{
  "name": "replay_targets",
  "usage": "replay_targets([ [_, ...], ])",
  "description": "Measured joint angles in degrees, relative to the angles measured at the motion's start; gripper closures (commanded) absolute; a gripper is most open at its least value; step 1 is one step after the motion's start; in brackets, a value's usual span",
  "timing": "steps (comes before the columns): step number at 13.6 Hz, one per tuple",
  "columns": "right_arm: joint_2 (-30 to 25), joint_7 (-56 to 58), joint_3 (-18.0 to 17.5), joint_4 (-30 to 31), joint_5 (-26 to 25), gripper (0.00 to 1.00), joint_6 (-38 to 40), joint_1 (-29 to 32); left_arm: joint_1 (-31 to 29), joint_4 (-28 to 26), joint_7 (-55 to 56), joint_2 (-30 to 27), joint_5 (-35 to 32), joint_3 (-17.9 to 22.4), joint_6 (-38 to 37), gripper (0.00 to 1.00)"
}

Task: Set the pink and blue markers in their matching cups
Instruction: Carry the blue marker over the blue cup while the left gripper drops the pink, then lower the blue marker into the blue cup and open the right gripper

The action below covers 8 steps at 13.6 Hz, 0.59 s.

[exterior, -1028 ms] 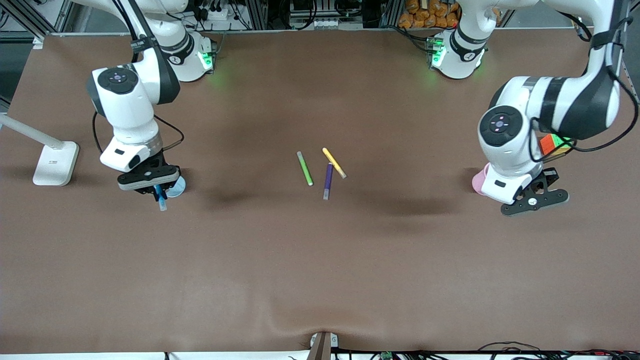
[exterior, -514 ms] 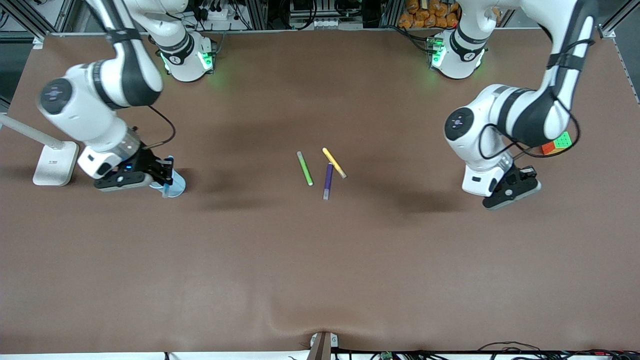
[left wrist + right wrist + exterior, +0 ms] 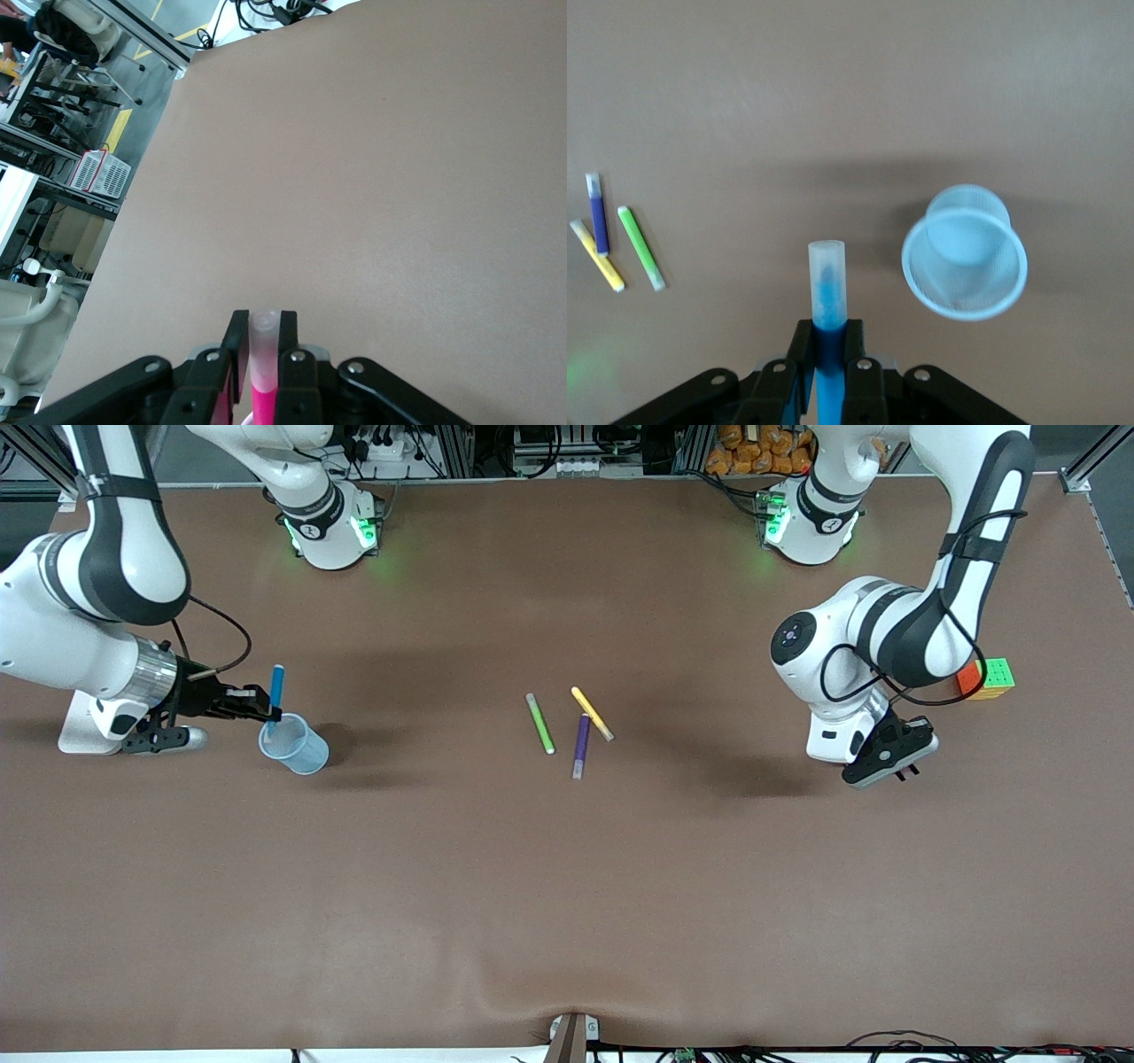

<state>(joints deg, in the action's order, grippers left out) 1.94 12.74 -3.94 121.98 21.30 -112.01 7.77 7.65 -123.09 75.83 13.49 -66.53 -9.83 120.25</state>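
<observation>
From the front camera, the right gripper hangs near the right arm's edge of the surface, jaws clamped on the blue marker, which stands nearly upright just above the rim of the pale blue cup; a white lamp base sits beside that arm. The left gripper hovers toward the left arm's edge, close to a colourful cube (the pink cup cannot be seen here). Mid-surface lie a green marker, a yellow marker and a purple marker. The left wrist view shows the jaws tight on the pink marker over bare surface. The right wrist view shows the blue marker gripped, the cup's mouth just beside its tip.
</observation>
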Motion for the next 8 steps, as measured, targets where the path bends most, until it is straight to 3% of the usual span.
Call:
replay_targets([
  [4, 4.0, 0.44, 4.35, -1.34, 0.03, 1.0, 7.34, 0.23, -0.19, -1.23, 3.24, 1.25, -2.12, 0.01, 0.07, 1.0],
  [8, 10.19, 0.46, 5.22, -3.84, 0.03, 1.0, 9.82, 0.3, -0.3, -1.65, 4.24, 1.63, -2.29, 0.01, 0.16, 1.0],
])
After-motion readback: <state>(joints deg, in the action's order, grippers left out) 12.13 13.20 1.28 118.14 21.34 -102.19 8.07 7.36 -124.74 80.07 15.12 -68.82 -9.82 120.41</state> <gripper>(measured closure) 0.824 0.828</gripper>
